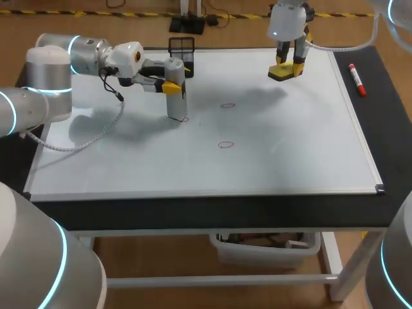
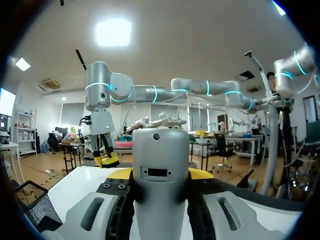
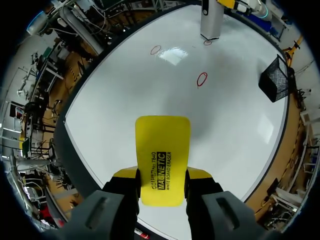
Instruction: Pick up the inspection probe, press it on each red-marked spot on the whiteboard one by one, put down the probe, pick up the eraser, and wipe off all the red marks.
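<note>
**A:** How is the left gripper point(image 1: 174, 87) seen?

**B:** It is clamped on the probe point(image 1: 176, 103), a grey cylinder held upright. In the left wrist view the yellow tips of the left gripper point(image 2: 160, 175) are pressed against the two sides of the probe point(image 2: 160, 170).

**A:** Where is the probe set?

**B:** Its lower end is down at the whiteboard point(image 1: 290, 148), in the far left part. A red mark point(image 1: 185, 118) is drawn just beside that end. Whether the board is actually touched cannot be told.

**A:** And the right gripper point(image 1: 286, 67)?

**B:** The yellow eraser point(image 1: 285, 72) is pinched in it and held above the far right part of the board. In the right wrist view the eraser point(image 3: 162, 160) is gripped at its edges by the right gripper point(image 3: 162, 182).

**A:** Can any writing be made out?

**B:** Black lettering is printed along the eraser's yellow face. A small dark panel is set into the probe's body, but nothing can be read on it.

**A:** What else is marked on the board?

**B:** A second red mark point(image 1: 227, 105) is found near the middle, and a third red mark point(image 1: 225, 145) nearer than it. All three are drawn as small rings.

**A:** And around the board?

**B:** A marker pen point(image 1: 356, 79) with a red cap is laid on the black table point(image 1: 193, 212), just right of the board. A black mesh basket point(image 1: 181, 46) is placed at the far edge, behind the left gripper.
</note>
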You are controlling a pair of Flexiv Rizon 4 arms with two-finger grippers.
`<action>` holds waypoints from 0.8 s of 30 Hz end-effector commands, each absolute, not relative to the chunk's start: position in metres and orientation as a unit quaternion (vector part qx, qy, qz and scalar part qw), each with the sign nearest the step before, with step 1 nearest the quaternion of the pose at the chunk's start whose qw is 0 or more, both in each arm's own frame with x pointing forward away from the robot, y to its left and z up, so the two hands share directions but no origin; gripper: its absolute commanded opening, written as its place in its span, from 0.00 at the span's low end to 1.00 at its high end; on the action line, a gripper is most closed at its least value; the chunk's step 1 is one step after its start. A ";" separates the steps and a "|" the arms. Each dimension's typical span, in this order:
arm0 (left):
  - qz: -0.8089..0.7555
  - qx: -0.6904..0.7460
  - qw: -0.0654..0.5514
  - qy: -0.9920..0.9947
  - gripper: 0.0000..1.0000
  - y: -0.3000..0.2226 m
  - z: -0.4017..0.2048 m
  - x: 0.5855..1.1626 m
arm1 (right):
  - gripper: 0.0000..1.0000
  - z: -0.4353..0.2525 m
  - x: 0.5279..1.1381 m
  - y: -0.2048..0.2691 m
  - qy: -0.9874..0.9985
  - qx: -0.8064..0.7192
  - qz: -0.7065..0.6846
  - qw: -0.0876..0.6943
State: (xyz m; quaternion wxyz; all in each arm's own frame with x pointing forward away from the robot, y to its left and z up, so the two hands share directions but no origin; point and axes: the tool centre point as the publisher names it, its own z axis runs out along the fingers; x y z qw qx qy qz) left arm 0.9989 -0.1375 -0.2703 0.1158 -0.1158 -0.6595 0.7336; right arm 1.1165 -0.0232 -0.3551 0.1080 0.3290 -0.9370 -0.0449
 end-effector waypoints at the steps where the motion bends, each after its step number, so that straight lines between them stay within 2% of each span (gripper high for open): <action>1: 0.735 -0.130 0.136 -0.652 0.00 -0.140 -0.275 1.006 | 0.00 -0.352 1.116 -0.024 -0.937 0.330 -0.042 0.108; 24: 0.730 -0.115 0.153 -0.656 0.00 -0.148 -0.283 1.010 | 0.00 -0.352 1.116 -0.024 -0.937 0.330 -0.042 0.108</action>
